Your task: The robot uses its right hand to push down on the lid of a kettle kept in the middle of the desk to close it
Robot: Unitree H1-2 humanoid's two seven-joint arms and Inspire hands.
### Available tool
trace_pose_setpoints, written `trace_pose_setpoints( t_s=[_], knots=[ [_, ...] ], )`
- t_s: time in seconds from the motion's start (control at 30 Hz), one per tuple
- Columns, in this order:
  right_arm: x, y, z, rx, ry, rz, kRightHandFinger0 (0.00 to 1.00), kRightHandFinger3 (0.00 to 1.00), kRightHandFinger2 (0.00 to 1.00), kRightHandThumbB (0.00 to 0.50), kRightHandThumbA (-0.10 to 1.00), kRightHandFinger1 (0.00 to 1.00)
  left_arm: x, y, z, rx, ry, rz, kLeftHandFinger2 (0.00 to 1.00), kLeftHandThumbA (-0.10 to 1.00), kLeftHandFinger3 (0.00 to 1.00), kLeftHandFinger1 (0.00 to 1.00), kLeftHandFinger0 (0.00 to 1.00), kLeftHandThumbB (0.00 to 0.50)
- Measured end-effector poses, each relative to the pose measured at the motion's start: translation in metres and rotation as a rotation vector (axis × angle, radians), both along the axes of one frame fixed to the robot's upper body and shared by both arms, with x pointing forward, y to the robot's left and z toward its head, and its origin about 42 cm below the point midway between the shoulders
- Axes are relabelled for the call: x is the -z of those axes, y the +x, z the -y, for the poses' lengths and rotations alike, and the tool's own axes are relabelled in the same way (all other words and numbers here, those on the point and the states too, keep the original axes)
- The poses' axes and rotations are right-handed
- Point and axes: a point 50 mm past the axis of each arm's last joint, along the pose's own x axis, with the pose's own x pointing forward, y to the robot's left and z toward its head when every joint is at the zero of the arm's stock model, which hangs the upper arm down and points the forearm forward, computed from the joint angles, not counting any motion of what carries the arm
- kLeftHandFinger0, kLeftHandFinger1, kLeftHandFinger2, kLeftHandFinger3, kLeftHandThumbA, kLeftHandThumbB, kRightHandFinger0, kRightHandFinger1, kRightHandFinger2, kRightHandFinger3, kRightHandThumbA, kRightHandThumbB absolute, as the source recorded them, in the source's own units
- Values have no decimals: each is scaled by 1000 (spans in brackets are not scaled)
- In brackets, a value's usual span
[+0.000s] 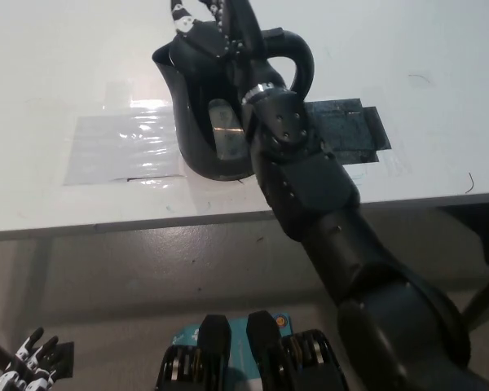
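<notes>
Head view: the black right hand is lifting above the dark kettle, fingers spread, grasping nothing. The kettle stands mid-desk, between clear film left and dark tape right. The white left hand rests lower left, fingers apart.

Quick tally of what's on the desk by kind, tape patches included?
Kettle: 1
Clear tape patch: 1
Dark tape patch: 1
Total: 3
</notes>
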Motion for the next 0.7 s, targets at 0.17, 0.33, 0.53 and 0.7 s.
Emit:
trace_pose_setpoints(
  t_s=[0.17,0.33,0.53,0.7],
  knots=[
    [7,-14,23,18,28,29,945,1000,1000,99,458,1000,1,0,1,-1,-3,-2,1000,281,1000,1000,1000,286],
    [12,-31,51,43,41,63,928,1000,1000,85,470,1000,2,0,0,-1,-4,-6,1000,281,1000,1000,1000,275],
    [31,-58,94,87,26,91,948,1000,1000,73,382,993,2,1,0,-2,-5,-8,1000,285,1000,1000,1000,284],
    [58,-94,142,144,-9,89,965,1000,1000,116,459,1000,2,4,0,-3,-6,-6,1000,282,1000,1000,1000,289]
  ],
)
